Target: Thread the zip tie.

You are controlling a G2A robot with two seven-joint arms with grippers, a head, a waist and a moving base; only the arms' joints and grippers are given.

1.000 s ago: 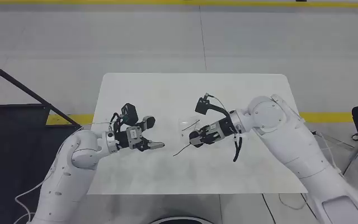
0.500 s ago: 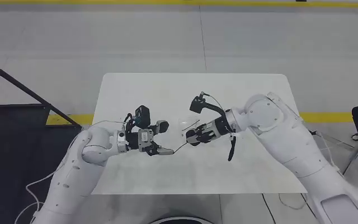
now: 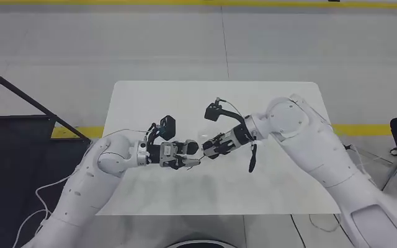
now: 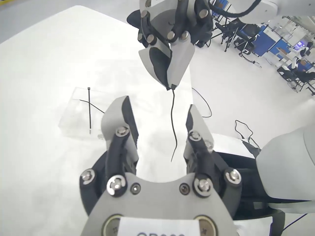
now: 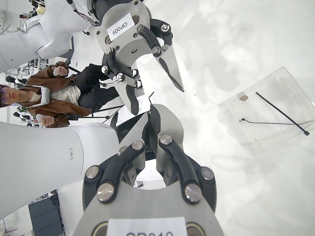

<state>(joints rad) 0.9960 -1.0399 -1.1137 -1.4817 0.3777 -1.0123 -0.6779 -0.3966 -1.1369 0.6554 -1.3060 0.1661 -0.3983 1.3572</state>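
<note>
A thin black zip tie [image 4: 172,121] hangs by one end from my right gripper [image 4: 172,87], which is shut on it above the white table [image 3: 279,186]. The tie's free tail lies between the fingers of my left gripper [image 4: 157,103], which is open and touches nothing. In the top view the left gripper [image 3: 193,155] and the right gripper [image 3: 205,150] face each other tip to tip near the table's middle. In the right wrist view a short end of the zip tie [image 5: 150,96] pokes out of the right gripper [image 5: 150,110], between the left gripper's fingers [image 5: 176,74].
A clear shallow tray [image 4: 73,124] lies on the table just beyond the grippers, with two more black zip ties [image 5: 280,110] crossed in it. The tray [image 3: 203,135] sits close behind the two grippers. The table's front and right parts are bare.
My left arm has moved right and my right arm slightly left, closing the gap between the grippers. The tie's tail now lies between the left gripper's fingers.
</note>
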